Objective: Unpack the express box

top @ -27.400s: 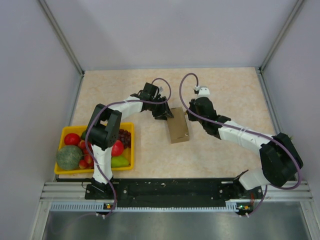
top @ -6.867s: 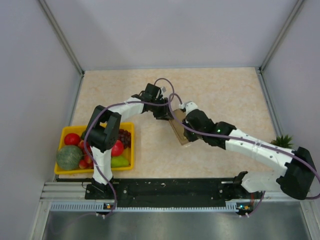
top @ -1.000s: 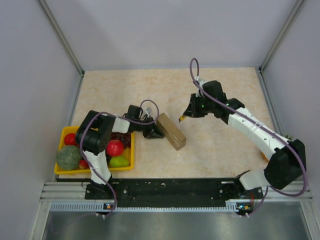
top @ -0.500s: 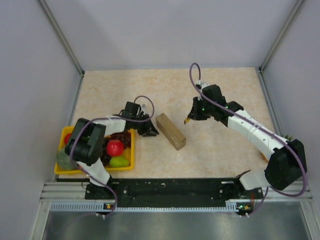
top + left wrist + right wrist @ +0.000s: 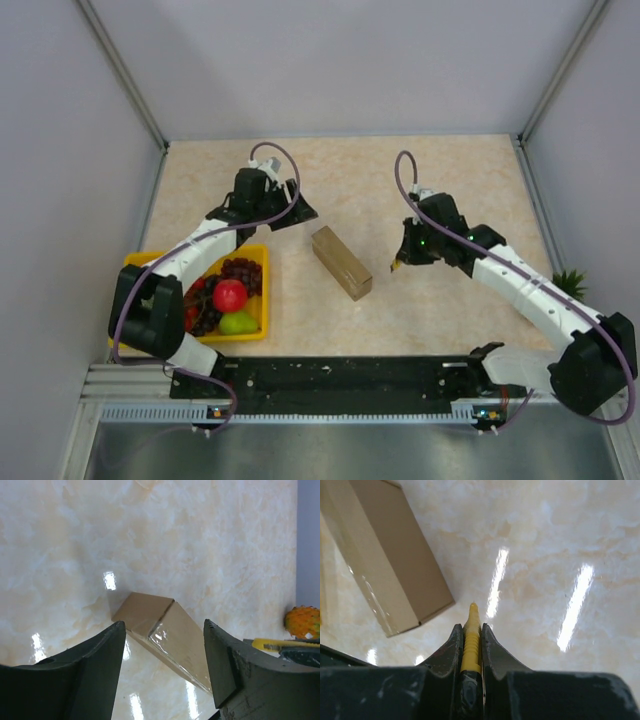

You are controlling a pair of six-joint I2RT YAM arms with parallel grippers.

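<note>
The express box (image 5: 341, 262) is a small brown cardboard box, closed, lying on a slant on the tabletop with clear tape along one edge. It also shows in the left wrist view as the box (image 5: 167, 630) and in the right wrist view as the box (image 5: 385, 555). My left gripper (image 5: 291, 212) hangs open to the box's back left, apart from it; the left gripper (image 5: 164, 625) has nothing between its fingers. My right gripper (image 5: 401, 261) is to the right of the box, shut on a yellow utility knife (image 5: 472, 615) whose tip points toward the box's near end without touching it.
A yellow fruit tray (image 5: 263, 290) sits at the front left, holding a red apple (image 5: 229, 295), dark grapes (image 5: 237, 270) and a green pear (image 5: 238, 323). A small pineapple (image 5: 567, 283) lies by the right wall, with its orange body (image 5: 302, 622) in the left wrist view.
My left gripper has opened and swung away from the box toward the back left. The right gripper has moved nearer and slightly right with the knife. The box stays put.
</note>
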